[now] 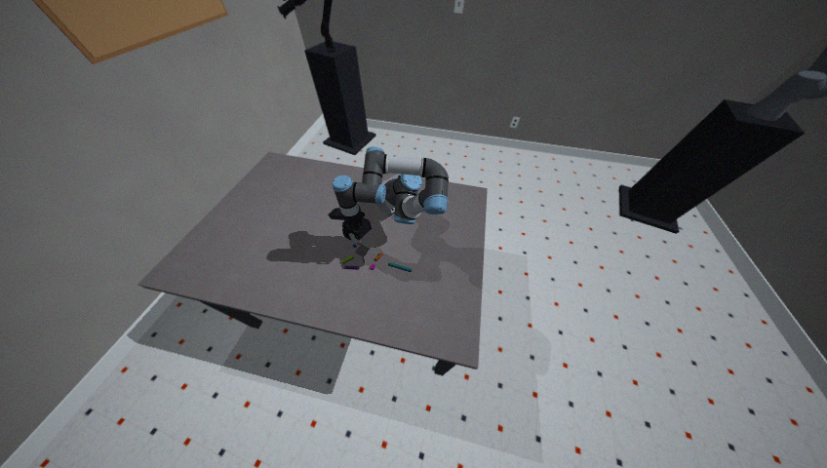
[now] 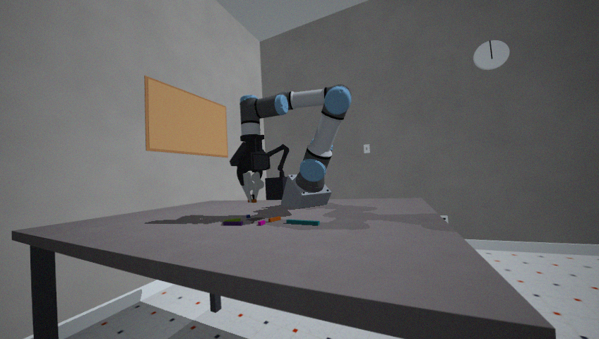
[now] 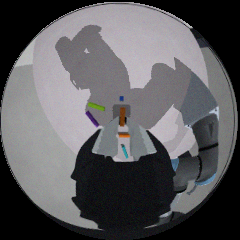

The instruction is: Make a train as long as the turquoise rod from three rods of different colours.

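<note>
My gripper (image 2: 252,196) (image 1: 360,246) (image 3: 122,117) is shut on an orange-brown rod (image 3: 122,116) (image 2: 253,200) and holds it low over the table, behind the other rods. The turquoise rod (image 1: 400,267) (image 2: 302,222) (image 3: 124,150) lies flat to the right. An orange rod (image 1: 377,255) (image 2: 274,218) (image 3: 124,135) and a magenta rod (image 1: 372,267) (image 2: 261,222) lie beside it. A lime rod (image 1: 347,258) (image 2: 232,219) (image 3: 95,106) and a purple rod (image 1: 350,267) (image 2: 232,223) (image 3: 91,118) lie close together on the left. A small blue rod (image 2: 248,216) (image 3: 121,98) lies near the gripper.
The rods lie on a grey table (image 1: 243,231) (image 2: 378,260). The robot base (image 2: 304,195) stands just behind the rods. Two black camera stands (image 1: 339,93) (image 1: 702,162) stand on the floor beyond the table.
</note>
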Action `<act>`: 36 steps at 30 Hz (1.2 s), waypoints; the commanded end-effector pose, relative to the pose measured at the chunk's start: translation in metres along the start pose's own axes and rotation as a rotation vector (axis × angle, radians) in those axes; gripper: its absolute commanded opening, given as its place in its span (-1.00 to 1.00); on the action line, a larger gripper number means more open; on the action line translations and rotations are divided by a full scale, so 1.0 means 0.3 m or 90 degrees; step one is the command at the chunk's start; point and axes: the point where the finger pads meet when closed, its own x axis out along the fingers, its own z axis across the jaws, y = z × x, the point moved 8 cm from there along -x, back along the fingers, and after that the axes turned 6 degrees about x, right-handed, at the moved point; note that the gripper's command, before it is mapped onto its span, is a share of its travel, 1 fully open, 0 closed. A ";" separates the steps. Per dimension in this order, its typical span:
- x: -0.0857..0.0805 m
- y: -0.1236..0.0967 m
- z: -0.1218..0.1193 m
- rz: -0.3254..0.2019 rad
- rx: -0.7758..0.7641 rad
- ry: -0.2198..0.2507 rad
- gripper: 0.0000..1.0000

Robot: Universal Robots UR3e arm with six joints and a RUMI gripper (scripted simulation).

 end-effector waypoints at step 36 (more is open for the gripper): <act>0.140 0.004 -0.005 0.003 0.000 0.002 -1.00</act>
